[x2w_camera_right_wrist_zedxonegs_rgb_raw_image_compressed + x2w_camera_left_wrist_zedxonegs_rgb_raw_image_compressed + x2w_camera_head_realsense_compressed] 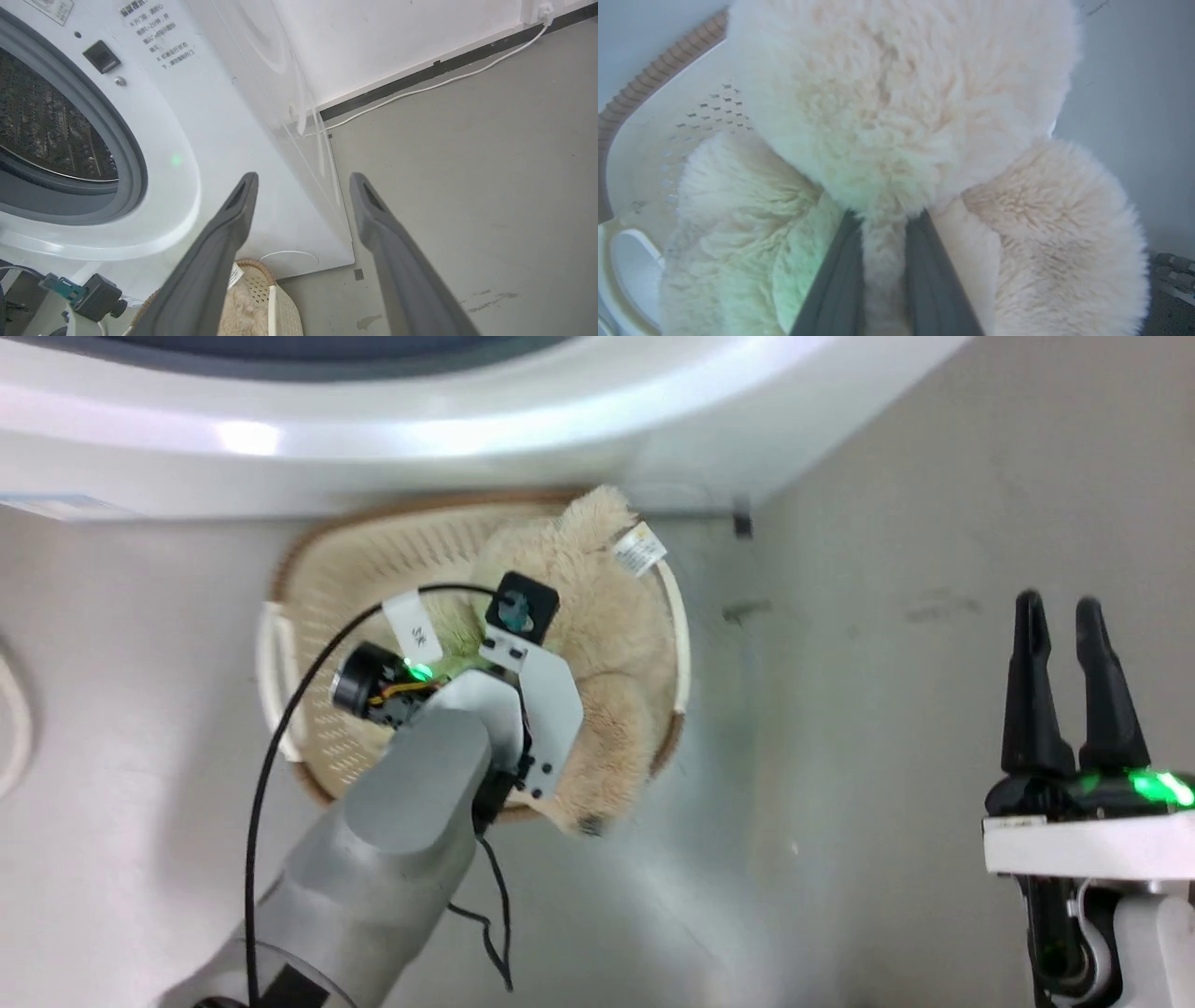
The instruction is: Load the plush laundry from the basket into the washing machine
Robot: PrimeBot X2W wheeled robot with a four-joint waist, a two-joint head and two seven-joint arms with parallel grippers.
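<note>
Well, washing machine [467, 429] beside basket [369, 560]; left hand [885, 218] pinches plush laundry [896, 102] (right hand [1058, 607] spread).

Laundry room, washing machine [196, 140], bare grey floor [467, 163]

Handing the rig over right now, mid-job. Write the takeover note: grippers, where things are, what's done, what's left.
Left gripper: shut on a fold of the plush laundry, reaching down into the basket.
Right gripper: open, empty, over the floor to the basket's right.
Plush laundry: in the basket, one end overhanging the rim. The basket sits on the floor in front of the washing machine.
Washing machine: porthole uncovered, drum visible.
Done: grasp made.
Left: lift the plush out, carry it to the drum, release.
</note>
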